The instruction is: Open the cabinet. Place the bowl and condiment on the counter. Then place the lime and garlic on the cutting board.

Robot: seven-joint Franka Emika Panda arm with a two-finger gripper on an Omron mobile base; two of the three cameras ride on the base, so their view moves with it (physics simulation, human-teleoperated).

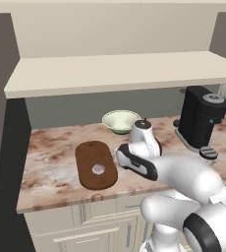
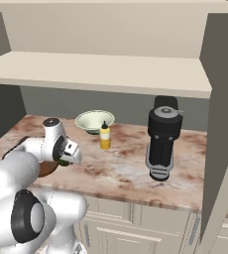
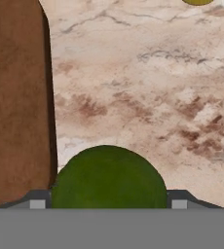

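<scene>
From the left base view, you see the garlic (image 1: 98, 169) lying on the cutting board (image 1: 93, 156), the bowl (image 1: 121, 121) behind on the counter (image 1: 48, 160), and a black coffee machine (image 1: 200, 119) off to the right.

From the right base view, the condiment (image 2: 105, 136) stands just before the bowl, with the coffee machine well apart from it.

In the hand view, your end effector (image 3: 108, 204) is closed, its fingertips (image 3: 37, 203) holding the lime (image 3: 109, 179) just beside the board's edge.
</scene>
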